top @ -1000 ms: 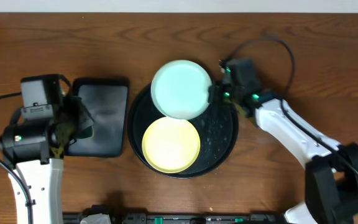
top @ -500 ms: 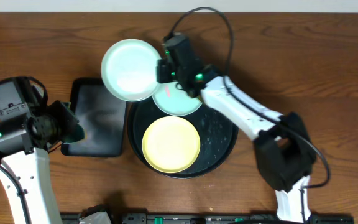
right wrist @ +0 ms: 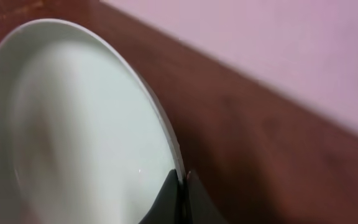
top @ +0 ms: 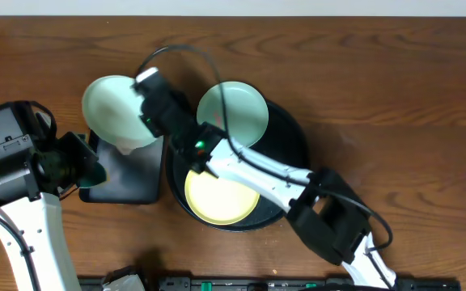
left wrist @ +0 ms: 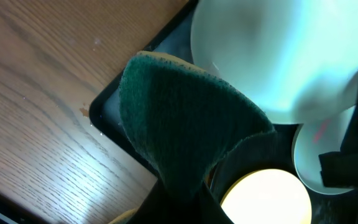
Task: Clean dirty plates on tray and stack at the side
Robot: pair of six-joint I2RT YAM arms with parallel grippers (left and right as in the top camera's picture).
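An aqua-mint plate [right wrist: 73, 137] is clamped at its rim by the right gripper [right wrist: 182, 186] and held tilted over the rectangular tray [top: 128, 182]. The arm is stretched across the round tray [top: 288, 162], where a second mint plate [top: 233, 115] and a yellow plate [top: 222, 192] lie. A green sponge [left wrist: 179, 124] is pinched in the left gripper [left wrist: 179, 200].

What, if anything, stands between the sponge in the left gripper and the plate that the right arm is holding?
Nothing visible does. The mint plate hangs tilted over the rectangular tray, and the left gripper, shut on the green sponge, faces it across open air.
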